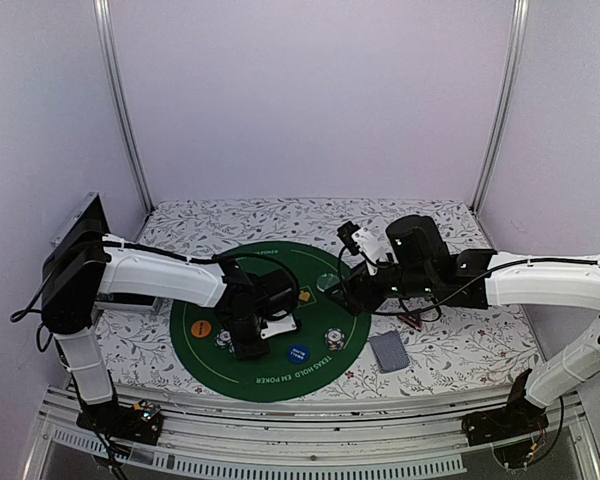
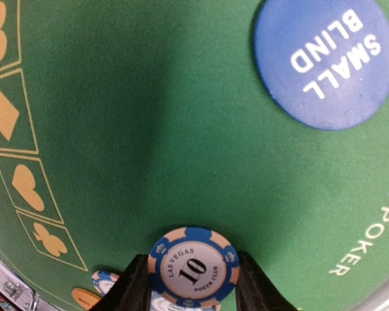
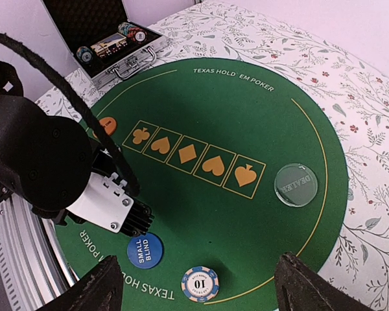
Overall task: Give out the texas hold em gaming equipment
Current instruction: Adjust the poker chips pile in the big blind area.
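Observation:
On the round green mat [image 1: 280,385], my left gripper [image 1: 248,347] points down, shut on a blue-and-peach "10" poker chip [image 2: 193,264]. Its black fingers [image 2: 133,286] press the chip's two sides, and another chip [image 2: 157,302] shows just beneath. The blue SMALL BLIND button [image 2: 324,59] lies beside it. An orange button [image 1: 201,328] sits at the mat's left. My right gripper [image 3: 200,259] hovers open above the mat, over a lone "10" chip [image 3: 200,284]. The clear DEALER disc [image 3: 295,184] lies near the spade mark. The grey-blue cards [image 1: 388,352] and a red-black marker [image 1: 412,320] lie off the mat to the right.
An open metal case [image 3: 126,48] holding more chips stands at the mat's far-left side. A floral cloth [image 1: 450,350] covers the table. White walls and metal posts close in the back and sides. The left arm's wrist [image 3: 107,201] reaches over the mat's near-left part.

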Controlling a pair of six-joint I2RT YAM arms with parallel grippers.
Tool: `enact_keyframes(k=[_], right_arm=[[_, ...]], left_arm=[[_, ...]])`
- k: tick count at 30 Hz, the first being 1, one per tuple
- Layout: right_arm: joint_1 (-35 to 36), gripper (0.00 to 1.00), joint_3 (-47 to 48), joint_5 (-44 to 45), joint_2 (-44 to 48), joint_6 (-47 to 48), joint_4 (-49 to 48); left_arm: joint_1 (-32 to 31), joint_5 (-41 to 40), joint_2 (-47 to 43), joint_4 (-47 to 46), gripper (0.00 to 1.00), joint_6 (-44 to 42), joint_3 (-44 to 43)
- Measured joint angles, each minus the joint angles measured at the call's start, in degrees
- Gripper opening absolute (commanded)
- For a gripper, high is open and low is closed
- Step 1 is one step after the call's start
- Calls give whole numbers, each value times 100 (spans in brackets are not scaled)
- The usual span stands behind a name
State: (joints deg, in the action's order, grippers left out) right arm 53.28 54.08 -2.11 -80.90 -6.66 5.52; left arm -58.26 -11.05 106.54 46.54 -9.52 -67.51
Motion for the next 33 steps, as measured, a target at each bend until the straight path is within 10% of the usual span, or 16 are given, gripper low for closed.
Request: enact_keyframes(k=[19, 33], right_arm=[[-4, 83, -90, 11, 284, -2, 7], [-7, 84, -90, 11, 273, 9, 7]], left_arm=[[157, 485, -479, -223, 24, 282, 4], [1152, 1062, -1982, -164, 27, 2149, 992]])
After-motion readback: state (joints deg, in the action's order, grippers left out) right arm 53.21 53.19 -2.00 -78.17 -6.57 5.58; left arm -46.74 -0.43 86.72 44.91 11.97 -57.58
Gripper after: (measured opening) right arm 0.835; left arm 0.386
